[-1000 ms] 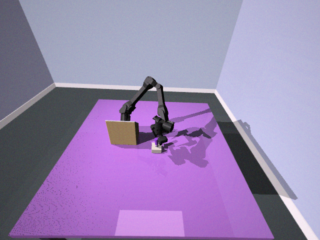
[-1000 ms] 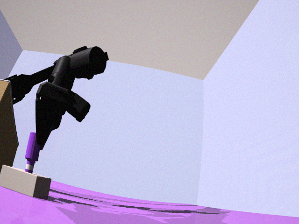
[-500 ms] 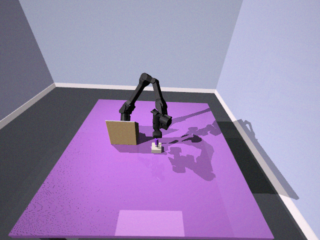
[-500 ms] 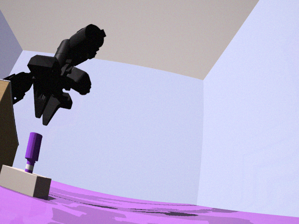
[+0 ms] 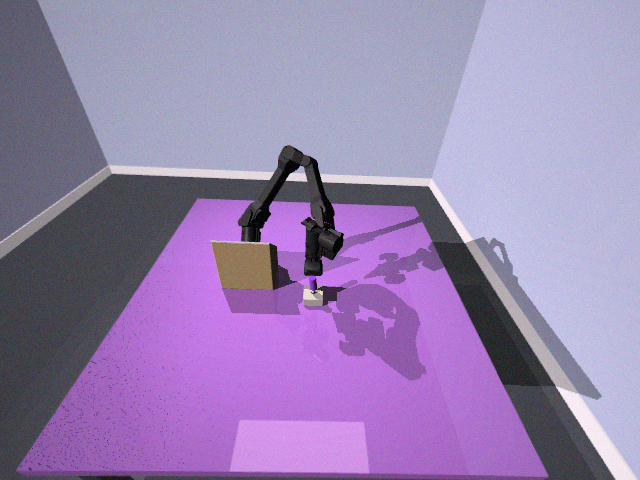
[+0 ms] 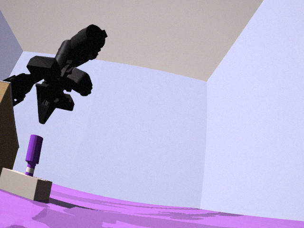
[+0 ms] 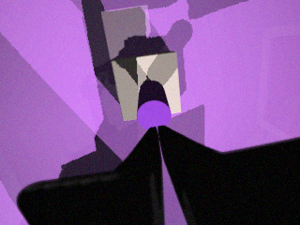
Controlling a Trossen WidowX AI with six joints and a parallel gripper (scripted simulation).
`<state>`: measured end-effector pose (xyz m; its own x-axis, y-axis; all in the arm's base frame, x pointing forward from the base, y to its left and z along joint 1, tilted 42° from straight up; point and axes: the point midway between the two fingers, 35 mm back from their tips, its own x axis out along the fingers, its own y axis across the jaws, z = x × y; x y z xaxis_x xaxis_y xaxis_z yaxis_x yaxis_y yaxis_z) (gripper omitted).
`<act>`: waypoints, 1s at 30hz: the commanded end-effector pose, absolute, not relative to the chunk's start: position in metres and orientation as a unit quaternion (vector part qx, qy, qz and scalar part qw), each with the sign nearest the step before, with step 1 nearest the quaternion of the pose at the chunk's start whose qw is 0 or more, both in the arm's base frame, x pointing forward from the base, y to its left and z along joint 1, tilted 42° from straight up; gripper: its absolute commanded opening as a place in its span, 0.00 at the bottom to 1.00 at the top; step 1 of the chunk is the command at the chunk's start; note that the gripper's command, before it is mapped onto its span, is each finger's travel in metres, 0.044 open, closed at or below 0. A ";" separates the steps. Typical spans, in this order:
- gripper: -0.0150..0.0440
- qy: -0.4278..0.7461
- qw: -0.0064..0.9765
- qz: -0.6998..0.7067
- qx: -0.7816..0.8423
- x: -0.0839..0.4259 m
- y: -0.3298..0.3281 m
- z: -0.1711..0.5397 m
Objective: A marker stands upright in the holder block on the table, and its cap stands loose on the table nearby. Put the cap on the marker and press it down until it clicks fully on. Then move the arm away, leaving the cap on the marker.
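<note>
Black arm arched high, closed gripper above the marker cap
The arm point(image 5: 275, 187) point(image 6: 80, 44) rises beyond the marker cap point(image 5: 312, 284) point(image 6: 34, 149) point(image 7: 154, 113), bends at its elbow and drops toward it; the gripper point(image 5: 313, 273) point(image 6: 42, 122) point(image 7: 157, 132) points down just above the cap, fingertips together, apart from it, holding nothing.

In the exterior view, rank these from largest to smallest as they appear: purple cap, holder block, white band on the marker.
1. Holder block
2. Purple cap
3. White band on the marker
</note>
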<state>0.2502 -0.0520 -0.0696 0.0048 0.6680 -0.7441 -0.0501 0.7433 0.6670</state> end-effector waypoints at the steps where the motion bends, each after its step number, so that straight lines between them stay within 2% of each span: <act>1: 0.25 0.655 0.666 0.266 0.238 0.250 -0.052 -0.070; 30: 0.25 0.655 0.666 0.266 0.238 0.250 -0.026 -0.098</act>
